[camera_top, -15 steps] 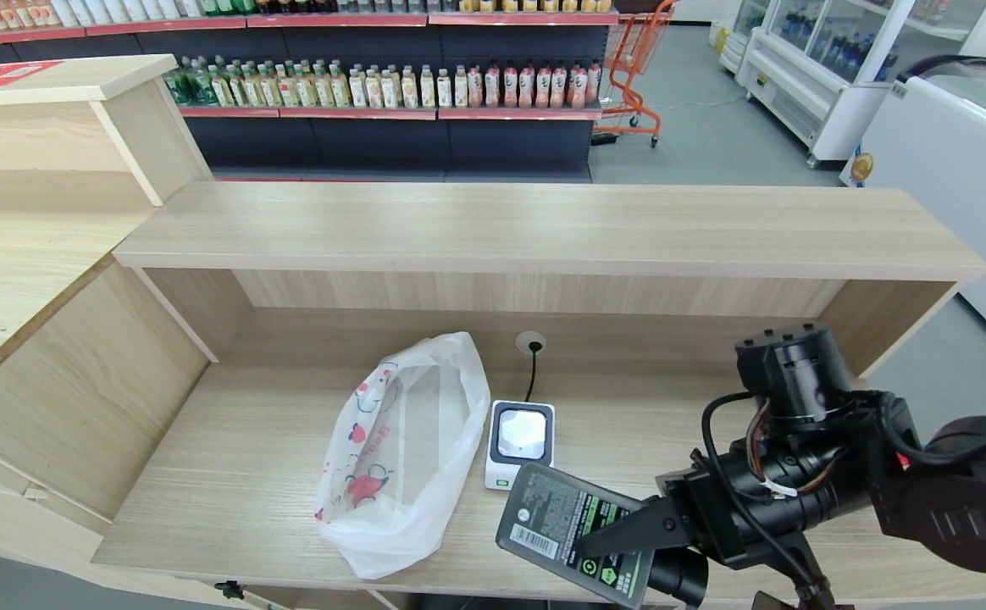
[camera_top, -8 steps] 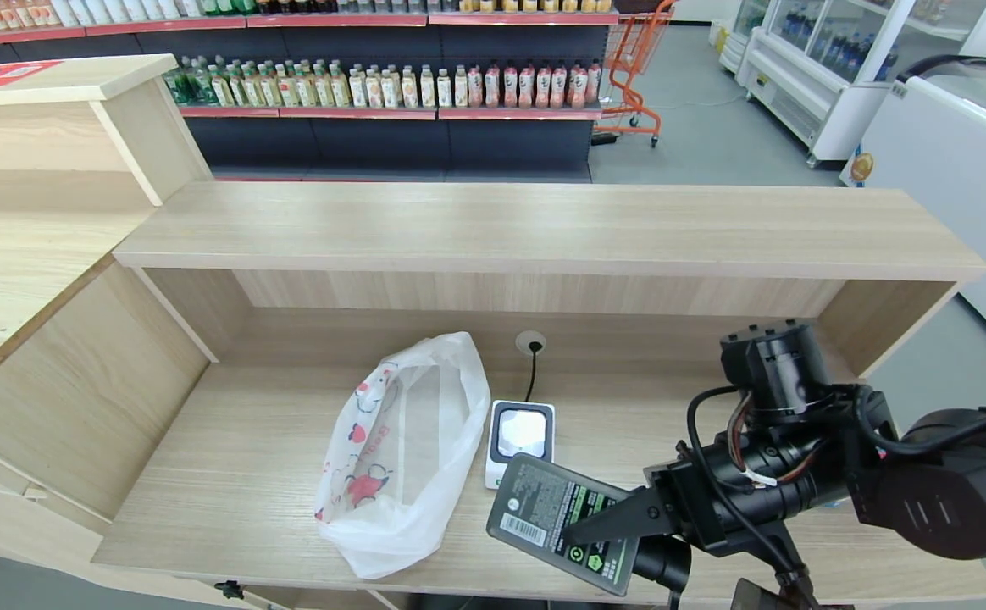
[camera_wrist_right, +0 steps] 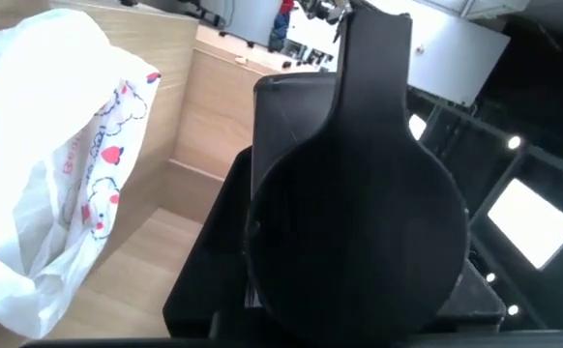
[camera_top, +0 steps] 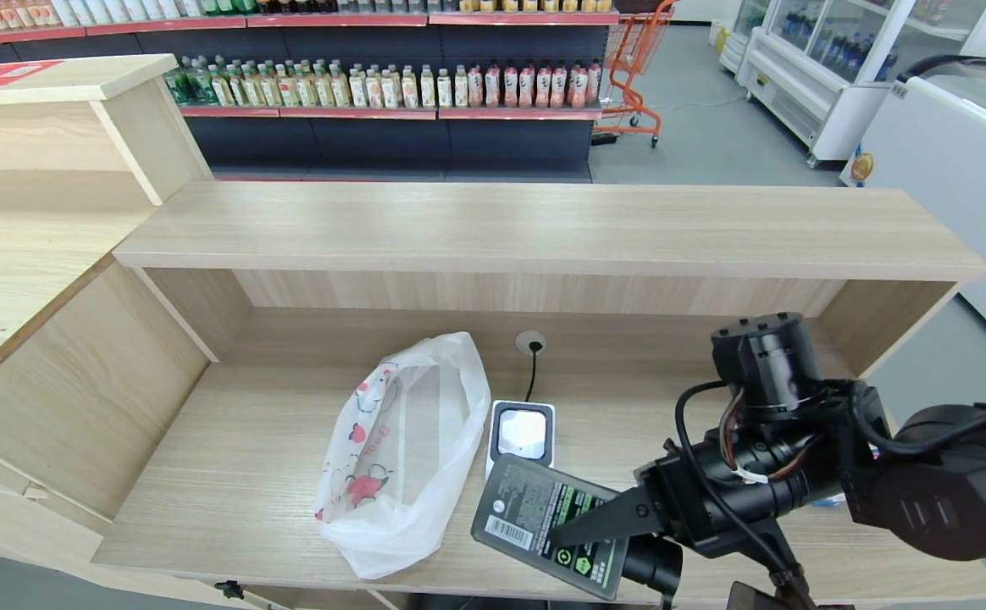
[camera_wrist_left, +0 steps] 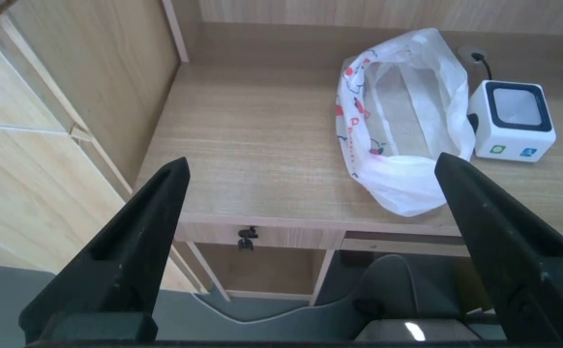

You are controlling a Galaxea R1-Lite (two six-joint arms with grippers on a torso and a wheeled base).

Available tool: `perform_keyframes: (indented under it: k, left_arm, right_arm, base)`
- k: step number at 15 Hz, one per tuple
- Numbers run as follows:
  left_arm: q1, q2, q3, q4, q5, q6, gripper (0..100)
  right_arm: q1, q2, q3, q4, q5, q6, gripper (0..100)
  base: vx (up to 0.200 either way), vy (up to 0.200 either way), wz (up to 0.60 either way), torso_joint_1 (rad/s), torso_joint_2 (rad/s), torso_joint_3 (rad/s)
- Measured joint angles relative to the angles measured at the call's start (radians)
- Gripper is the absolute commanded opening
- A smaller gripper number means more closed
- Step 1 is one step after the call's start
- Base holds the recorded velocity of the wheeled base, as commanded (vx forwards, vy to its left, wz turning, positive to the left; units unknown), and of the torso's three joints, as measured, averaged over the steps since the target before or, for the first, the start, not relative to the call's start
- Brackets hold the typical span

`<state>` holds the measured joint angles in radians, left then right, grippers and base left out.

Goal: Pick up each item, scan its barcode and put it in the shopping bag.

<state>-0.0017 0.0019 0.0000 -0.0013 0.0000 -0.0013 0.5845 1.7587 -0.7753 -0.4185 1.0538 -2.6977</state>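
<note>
My right gripper (camera_top: 590,529) is shut on a flat dark grey package (camera_top: 535,521) with green print and a white barcode label at its near corner. It holds the package above the counter's front edge, just in front of the white cube scanner (camera_top: 521,434). In the right wrist view a black finger (camera_wrist_right: 359,184) covers most of the package (camera_wrist_right: 286,116). The white shopping bag (camera_top: 404,449) with red cartoon prints lies open left of the scanner. My left gripper (camera_wrist_left: 311,256) hangs open over the counter's front left edge, holding nothing, with the bag (camera_wrist_left: 398,116) and scanner (camera_wrist_left: 514,121) ahead of it.
The work surface is a recessed wooden counter (camera_top: 239,474) with a raised ledge (camera_top: 544,229) behind and a side wall on the left. The scanner's black cable (camera_top: 533,368) runs to a hole in the back. Store shelves and freezers stand beyond.
My right gripper has carried the package to the left and a little away from me. The package's far edge now overlaps the scanner's front in the head view.
</note>
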Motion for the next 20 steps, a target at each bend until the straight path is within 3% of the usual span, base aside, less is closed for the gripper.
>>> perform_keyframes:
  k: [2,4,10,13,14,16,20]
  left_arm:
    - [0.0,0.0,0.0,0.0,0.0,0.0,100]
    - [0.0,0.0,0.0,0.0,0.0,0.0,100]
    - [0.0,0.0,0.0,0.0,0.0,0.0,100]
    - [0.0,0.0,0.0,0.0,0.0,0.0,100]
    - [0.0,0.0,0.0,0.0,0.0,0.0,100]
    - [0.0,0.0,0.0,0.0,0.0,0.0,100]
    - [0.0,0.0,0.0,0.0,0.0,0.0,100]
  right_arm:
    - [-0.005,-0.058,-0.012,0.0,-0.009,0.254,0]
    - [-0.03,-0.17,-0.015,0.0,-0.051,0.627,0]
    - [-0.328,-0.474,0.068,0.01,-0.196,2.123,0]
    - [-0.407,-0.502,0.134,0.049,-0.351,2.813,0]
    - [-0.42,-0.487,0.144,0.06,-0.382,2.986,0]
    - [-0.435,-0.419,0.15,0.074,-0.418,3.17,0]
    - [-0.428,-0.307,0.145,0.08,-0.431,3.21,0]
  base:
    - [0.0,0.0,0.0,0.0,0.0,0.0]
    - [0.0,0.0,0.0,0.0,0.0,0.0]
    - [0.0,0.0,0.0,0.0,0.0,0.0]
    - [0.0,0.0,0.0,0.0,0.0,0.0]
    - [0.0,0.0,0.0,0.0,0.0,0.0]
    - [0.0,0.0,0.0,0.0,0.0,0.0]
    - [0.0,0.0,0.0,0.0,0.0,0.0]
